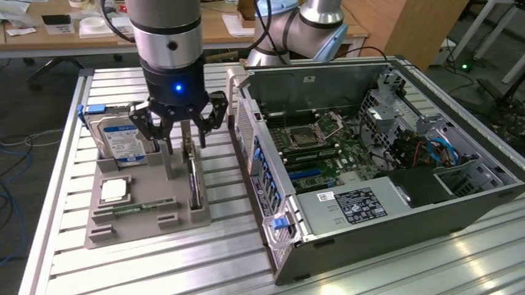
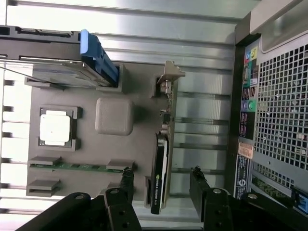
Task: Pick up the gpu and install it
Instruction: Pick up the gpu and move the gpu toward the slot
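Wrist view: gpu (image 2: 161, 161) seen edge-on, silver bracket (image 2: 171, 77) at its far end; exterior view: open computer case (image 1: 369, 246), motherboard (image 1: 328, 153) exposed | arm upright over grey tray (image 1: 135, 236), gripper (image 1: 184, 142) spread wide, fingers (image 2: 126, 180) either side of gpu, clear of it | tray holds gpu upright in its slot, hard drive (image 1: 119, 142), processor (image 1: 115, 189), memory stick (image 1: 135, 208)

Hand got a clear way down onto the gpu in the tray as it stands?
Probably yes. The open hand sits above the gpu, one finger on either side of the card standing on edge in the gray tray. Nothing lies between; the hard drive stands apart.
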`<state>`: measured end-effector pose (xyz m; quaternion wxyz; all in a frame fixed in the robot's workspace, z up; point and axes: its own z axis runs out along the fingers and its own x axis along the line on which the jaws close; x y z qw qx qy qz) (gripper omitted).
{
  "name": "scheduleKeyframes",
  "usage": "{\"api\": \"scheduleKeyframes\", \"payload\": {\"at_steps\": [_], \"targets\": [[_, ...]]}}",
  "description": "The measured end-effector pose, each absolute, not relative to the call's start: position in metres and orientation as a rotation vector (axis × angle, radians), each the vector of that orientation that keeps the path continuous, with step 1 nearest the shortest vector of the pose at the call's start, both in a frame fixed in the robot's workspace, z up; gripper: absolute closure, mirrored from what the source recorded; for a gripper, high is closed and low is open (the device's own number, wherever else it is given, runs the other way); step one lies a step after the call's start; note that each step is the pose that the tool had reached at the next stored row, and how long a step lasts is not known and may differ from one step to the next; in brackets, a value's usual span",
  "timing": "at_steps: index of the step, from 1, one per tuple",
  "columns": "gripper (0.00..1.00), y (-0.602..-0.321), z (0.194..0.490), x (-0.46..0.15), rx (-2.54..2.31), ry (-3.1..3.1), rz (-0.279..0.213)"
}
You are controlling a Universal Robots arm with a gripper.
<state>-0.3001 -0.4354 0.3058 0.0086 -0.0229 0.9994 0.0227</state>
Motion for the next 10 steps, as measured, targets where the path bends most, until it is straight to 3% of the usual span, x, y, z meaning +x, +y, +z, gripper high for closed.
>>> {"api": "scheduleKeyframes", "payload": {"at_steps": [10], "targets": [[0.41,-0.435,0.288,-0.3,0.01,3.121,0.07]]}}
